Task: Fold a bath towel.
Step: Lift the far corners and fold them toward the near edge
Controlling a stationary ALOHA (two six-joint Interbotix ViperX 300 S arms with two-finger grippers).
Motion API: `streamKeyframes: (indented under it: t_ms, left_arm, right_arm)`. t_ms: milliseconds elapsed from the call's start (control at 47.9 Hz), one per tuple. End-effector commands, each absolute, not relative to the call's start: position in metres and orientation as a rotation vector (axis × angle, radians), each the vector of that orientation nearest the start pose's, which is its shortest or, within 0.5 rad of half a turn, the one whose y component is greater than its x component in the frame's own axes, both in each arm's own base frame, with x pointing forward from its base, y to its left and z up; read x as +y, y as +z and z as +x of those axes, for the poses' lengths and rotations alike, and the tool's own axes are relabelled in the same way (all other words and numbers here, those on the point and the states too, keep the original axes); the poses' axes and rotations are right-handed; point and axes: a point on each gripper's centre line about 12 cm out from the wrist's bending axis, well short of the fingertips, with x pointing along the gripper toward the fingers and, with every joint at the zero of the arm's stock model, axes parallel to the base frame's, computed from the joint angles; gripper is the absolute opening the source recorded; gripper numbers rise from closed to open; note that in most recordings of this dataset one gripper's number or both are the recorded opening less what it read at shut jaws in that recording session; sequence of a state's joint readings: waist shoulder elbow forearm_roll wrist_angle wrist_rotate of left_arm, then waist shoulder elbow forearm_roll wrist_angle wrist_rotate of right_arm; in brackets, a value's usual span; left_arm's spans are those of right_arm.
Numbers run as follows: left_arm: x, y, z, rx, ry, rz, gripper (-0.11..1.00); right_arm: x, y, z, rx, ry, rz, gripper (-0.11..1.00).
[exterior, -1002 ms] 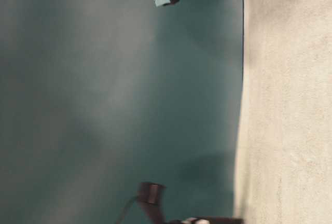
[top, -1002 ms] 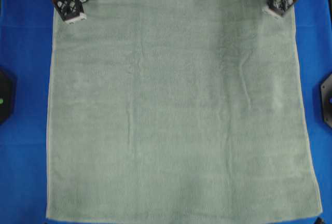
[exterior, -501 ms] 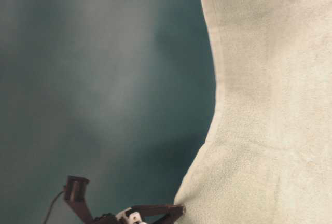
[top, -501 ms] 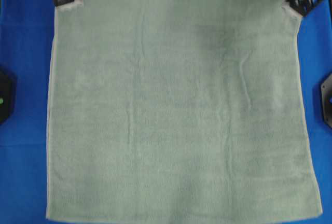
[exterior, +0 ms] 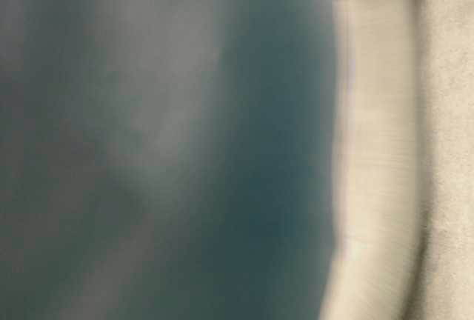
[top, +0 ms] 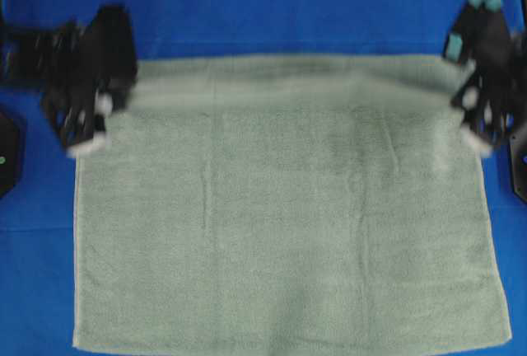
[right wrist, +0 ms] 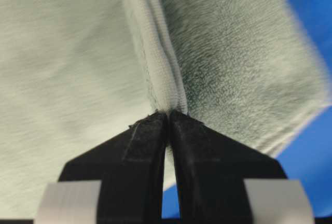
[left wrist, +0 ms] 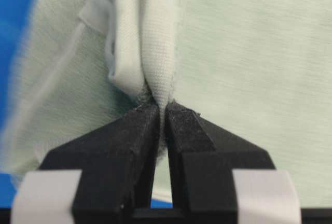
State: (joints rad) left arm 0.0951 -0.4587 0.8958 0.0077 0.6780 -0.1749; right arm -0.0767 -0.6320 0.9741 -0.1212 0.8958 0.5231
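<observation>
Both arms reach over the bath towel, jaws pinching its far corners

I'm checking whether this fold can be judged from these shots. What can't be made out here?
- Table-level view: motion blur; only a pale band of bath towel shows, no claw visible.
- Overhead view: left claw and right claw are smeared; grip unreadable there, though both wrist views show the jaws pinching the hem.
- Overhead view: the towel's near edge runs to the bottom frame edge; its lower right corner is just in view.
</observation>
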Motion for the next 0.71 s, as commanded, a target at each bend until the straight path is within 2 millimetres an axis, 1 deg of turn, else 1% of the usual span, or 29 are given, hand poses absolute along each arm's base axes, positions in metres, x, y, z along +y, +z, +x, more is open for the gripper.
streamKeyframes:
  t_ms: [0,125,167,230,250,292,313,355,397,501,605,689]
  left_arm:
    - [-0.013,0.188,0.242,1.071,0.103,-0.205,0.03]
    - [-0.067,0.177,0.238,1.064,0.002,-0.264,0.03]
    - [-0.081,0.174,0.238,1.069,-0.022,-0.281,0.03]
    - [-0.102,0.167,0.238,1.083,-0.056,-0.301,0.03]
    - [-0.112,0.164,0.238,1.094,-0.07,-0.305,0.03]
    - [-0.122,0.161,0.239,1.106,-0.082,-0.309,0.03]
    - [-0.132,0.159,0.239,1.119,-0.098,-0.307,0.03]
    - [-0.147,0.157,0.24,1.135,-0.119,-0.303,0.03]
    - [-0.161,0.155,0.241,1.151,-0.14,-0.294,0.03]
    - [-0.199,0.155,0.246,1.167,-0.2,-0.274,0.03]
    - [-0.229,0.158,0.253,1.167,-0.244,-0.266,0.03]
    - [-0.251,0.158,0.258,1.171,-0.27,-0.257,0.03]
  right_arm:
    - [0.007,0.189,0.194,1.189,-0.357,0.397,0.05]
    - [0.052,0.179,0.194,1.223,-0.311,0.426,0.05]
    - [0.07,0.177,0.193,1.24,-0.292,0.428,0.05]
    - [0.091,0.173,0.191,1.26,-0.278,0.438,0.05]
    - [0.098,0.172,0.191,1.264,-0.272,0.438,0.05]
    - [0.112,0.17,0.19,1.273,-0.258,0.444,0.05]
    - [0.12,0.168,0.189,1.278,-0.251,0.447,0.05]
    - [0.138,0.166,0.188,1.287,-0.233,0.458,0.05]
    - [0.152,0.163,0.186,1.294,-0.221,0.463,0.05]
    - [0.187,0.157,0.185,1.304,-0.184,0.462,0.05]
    - [0.22,0.155,0.186,1.308,-0.143,0.453,0.05]
    - [0.241,0.155,0.186,1.312,-0.114,0.439,0.05]
